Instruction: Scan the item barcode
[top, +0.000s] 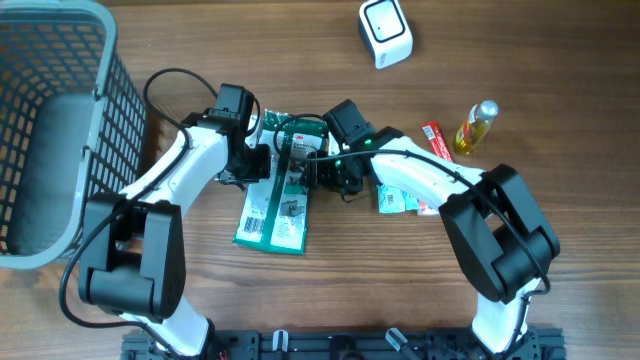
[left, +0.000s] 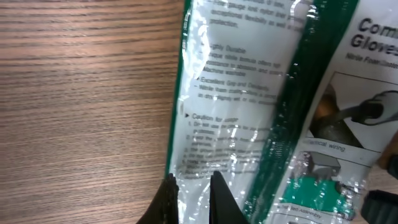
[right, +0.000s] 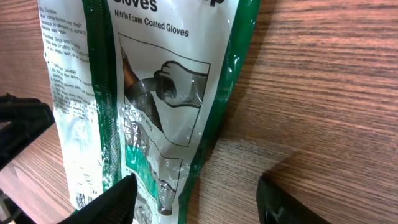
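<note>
Glove packet (top: 275, 215) seemingly pinched at its edge by left gripper (left: 191, 182); right gripper (right: 196, 186) spread astride it.

A wooden table (top: 580, 100) with clear grain fills every view; a grey mesh basket (top: 125, 90) sits at its left edge, its rim rounded, its inside a plain grey shape; a small bottle (top: 475, 128) of yellow liquid lies tilted at the right, its silver cap toward the upper right; a red packet (top: 437, 138) lies just beside the bottle's lower end, contact unclear; a pale packet (top: 400, 200) with some green print lies nearer the front edge than those two, partly hidden.
</note>
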